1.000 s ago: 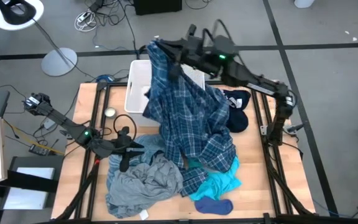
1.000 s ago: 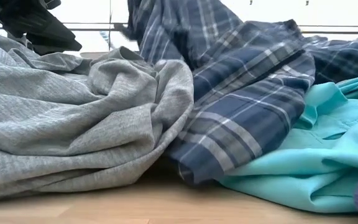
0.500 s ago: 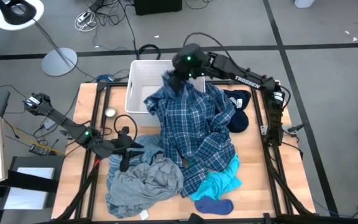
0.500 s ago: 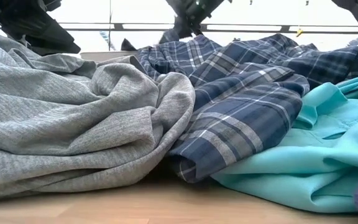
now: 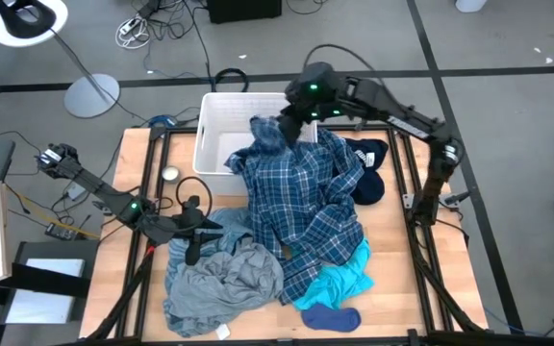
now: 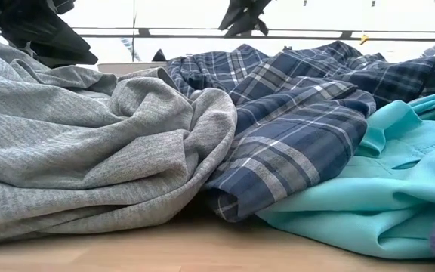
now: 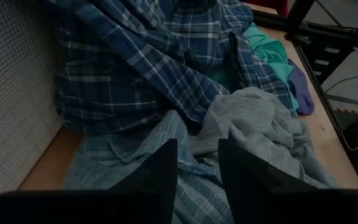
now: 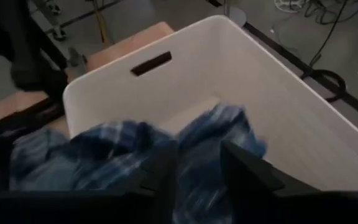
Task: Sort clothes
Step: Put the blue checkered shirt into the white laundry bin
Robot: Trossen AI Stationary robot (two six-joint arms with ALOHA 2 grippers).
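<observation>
The blue plaid shirt [image 5: 301,192] lies spread over the pile of clothes. Its far end [image 8: 225,127] hangs over the rim into the white bin [image 5: 221,111]. My right gripper [image 8: 201,168] is opening just above that end, over the bin's right part [image 5: 289,123], with nothing between its fingers. My left gripper [image 5: 192,234] is open at the table's left, above the grey shirt [image 5: 224,279] and the grey-blue striped top [image 7: 135,174]. The turquoise garment [image 5: 339,284] and the dark blue socks [image 5: 330,317] lie near the front edge.
A navy piece [image 5: 366,168] lies at the table's right, partly under the plaid shirt. A small round lid [image 5: 169,174] lies on the bare wood left of the pile. The bin stands at the far edge.
My right gripper held the plaid shirt high over the bin, came down and toward the table's right edge, then opened and let go. The shirt has dropped: its far end now lies in the bin and the rest has settled lower on the pile.
</observation>
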